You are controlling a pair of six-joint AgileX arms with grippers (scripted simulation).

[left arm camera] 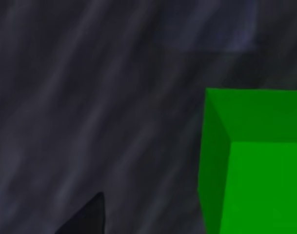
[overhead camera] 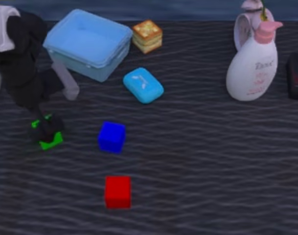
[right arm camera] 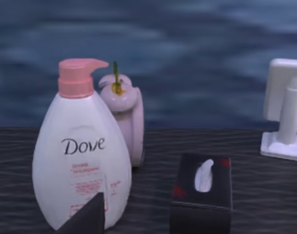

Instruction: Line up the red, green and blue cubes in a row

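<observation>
The green cube sits at the table's left, mostly hidden under my left gripper, which hangs right over it. In the left wrist view the green cube fills one side, and one dark fingertip stands well apart from it, so the gripper is open. The blue cube lies to the right of the green one. The red cube lies nearer the front edge, just right of the blue. My right arm is parked out of the top view, and one of its fingers shows.
A light-blue lidded box, a soap bar and an orange-and-cream block stand behind the cubes. At the back right are a white pump bottle, a pale clock and a black tissue box.
</observation>
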